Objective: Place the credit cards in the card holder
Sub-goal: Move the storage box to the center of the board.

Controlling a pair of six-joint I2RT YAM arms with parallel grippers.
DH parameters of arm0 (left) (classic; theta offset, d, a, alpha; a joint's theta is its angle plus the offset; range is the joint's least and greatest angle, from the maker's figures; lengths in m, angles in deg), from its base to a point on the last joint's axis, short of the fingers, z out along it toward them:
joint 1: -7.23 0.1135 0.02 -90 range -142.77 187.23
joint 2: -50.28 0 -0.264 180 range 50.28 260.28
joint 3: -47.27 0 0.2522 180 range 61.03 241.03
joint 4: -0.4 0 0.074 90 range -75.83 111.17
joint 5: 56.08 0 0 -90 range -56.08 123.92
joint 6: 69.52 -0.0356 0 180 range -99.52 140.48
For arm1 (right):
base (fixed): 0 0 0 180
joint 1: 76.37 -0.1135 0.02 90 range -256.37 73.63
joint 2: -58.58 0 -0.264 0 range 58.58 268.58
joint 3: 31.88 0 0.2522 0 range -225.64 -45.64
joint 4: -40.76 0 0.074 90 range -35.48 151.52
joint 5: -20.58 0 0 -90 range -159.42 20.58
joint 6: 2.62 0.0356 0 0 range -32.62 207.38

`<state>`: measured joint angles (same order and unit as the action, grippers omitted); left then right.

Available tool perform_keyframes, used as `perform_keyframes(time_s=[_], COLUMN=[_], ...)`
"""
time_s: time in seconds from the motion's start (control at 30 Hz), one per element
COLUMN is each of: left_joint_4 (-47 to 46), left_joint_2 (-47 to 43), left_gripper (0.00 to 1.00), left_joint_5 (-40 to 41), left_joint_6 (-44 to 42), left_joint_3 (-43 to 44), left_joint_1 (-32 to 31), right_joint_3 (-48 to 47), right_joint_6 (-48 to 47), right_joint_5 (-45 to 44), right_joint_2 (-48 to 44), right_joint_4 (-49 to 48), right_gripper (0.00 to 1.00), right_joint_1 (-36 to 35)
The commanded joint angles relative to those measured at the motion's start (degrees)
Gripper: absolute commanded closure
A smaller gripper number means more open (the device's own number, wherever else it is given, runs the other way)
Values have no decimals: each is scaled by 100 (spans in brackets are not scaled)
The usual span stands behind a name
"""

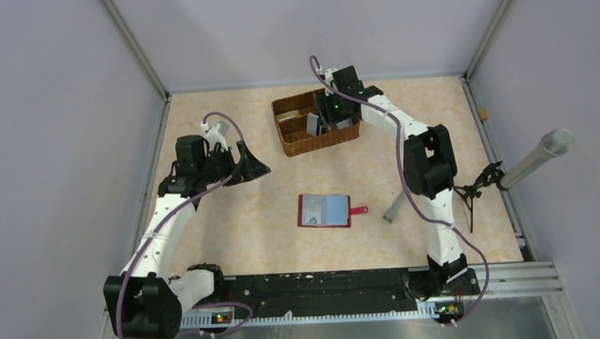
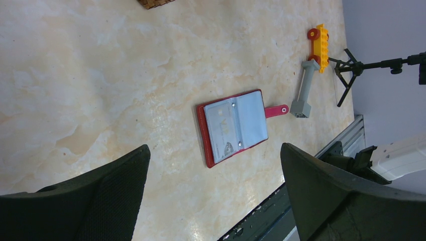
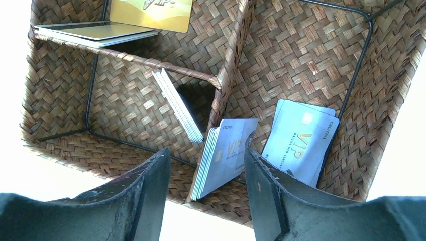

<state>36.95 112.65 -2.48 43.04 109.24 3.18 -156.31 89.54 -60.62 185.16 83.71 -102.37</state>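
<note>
Reaching for: credit cards (image 3: 223,155), grey stack leaning on the wicker basket (image 3: 301,50) divider.
Right gripper (image 3: 206,150): jaws apart, straddling that stack, nothing grasped.
Card holder (image 1: 323,210): open flat mid-table, well apart from the basket.
Left gripper (image 2: 215,146): spread wide, empty.
Next: you'll want to pinch one card, not the stack.

Red card holder (image 1: 324,211), brown woven basket (image 3: 301,45), grey and gold cards (image 3: 301,145)

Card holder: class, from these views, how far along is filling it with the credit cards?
Done: the card holder lies open, one pocket seemingly showing a card. In hand: the right gripper, open, straddles a grey card stack in the basket, nothing gripped; the left gripper hangs open. Left: every card in the basket, the gold card included.
</note>
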Motion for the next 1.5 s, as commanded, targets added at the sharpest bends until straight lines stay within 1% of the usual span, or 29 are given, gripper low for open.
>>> perform_keyframes(time_s=[0.0,0.1,0.33,0.53,0.63,0.73,0.83,0.87,0.93,1.0,1.17,1.27,1.37,1.47], left_joint_4=[-73,-66,-64,-82,-218,-279,-1187,-1571,-2184,-2598,-2938,-3010,-3197,-3154], left_joint_2=[-120,-112,-107,-102,-65,-31,61,250,727,1332,2533,3058,3476,3930], left_gripper=[1,1,1,1,1,1,1,2,3,5,8,8,8,9], left_joint_5=[-17,-23,-11,58,348,1001,1625,1766,1716,1604,1601,1606,1559,1543], left_joint_6=[-75,-77,-77,-47,148,431,1040,1252,1588,1702,1638,1549,1525,1476], left_joint_3=[61,63,62,58,45,187,-15,-95,-117,126,862,1312,1587,1962], left_joint_1=[36,36,36,36,34,28,10,10,2,-61,-202,-331,-414,-495], right_joint_3=[7,0,-123,-144,-125,20,191,229,247,239,286,307,295,268], right_joint_6=[25,62,125,138,149,207,300,330,362,388,486,513,514,528], right_joint_5=[-115,-20,100,129,155,176,245,267,292,292,161,116,88,108], right_joint_2=[-234,-127,140,220,237,189,110,89,83,81,52,13,-10,-32], right_joint_4=[-54,-39,66,81,64,-87,-289,-333,-363,-376,-403,-393,-361,-329], right_gripper=[44,44,50,50,51,53,54,54,54,54,54,54,54,54], right_joint_1=[-10,-15,-19,-19,-28,-47,-54,-54,-59,-65,-63,-63,-63,-64])
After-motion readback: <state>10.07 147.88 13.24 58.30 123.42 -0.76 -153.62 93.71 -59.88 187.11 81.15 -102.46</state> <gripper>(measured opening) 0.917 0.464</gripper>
